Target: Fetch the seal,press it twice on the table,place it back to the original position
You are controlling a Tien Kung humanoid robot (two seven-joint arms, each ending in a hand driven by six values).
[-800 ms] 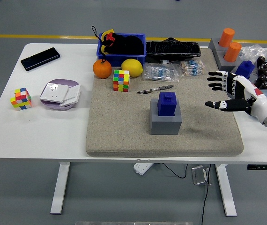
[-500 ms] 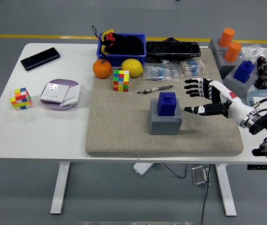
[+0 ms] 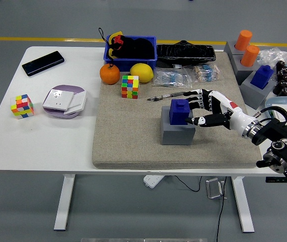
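A blue seal (image 3: 179, 111) stands upright in a grey block holder (image 3: 177, 130) at the middle of the beige mat (image 3: 133, 146). My right hand (image 3: 196, 108) has come in from the right and sits just right of the seal. Its fingers are spread, the thumb (image 3: 200, 121) low beside the holder's top and the other fingertips (image 3: 190, 95) near the seal's upper right. The fingers are not closed around the seal. My left arm is out of view.
A pen (image 3: 166, 96) lies just behind the seal. A Rubik's cube (image 3: 130, 86), orange (image 3: 110, 74), lemon (image 3: 142, 72) and blue bin (image 3: 131, 50) stand at the mat's back. Another blue seal (image 3: 262, 76) and orange cylinders (image 3: 246, 46) sit at right.
My right hand has travelled left across the mat from its right edge until it is next to the seal, fingers still spread. The seal and holder have not moved.
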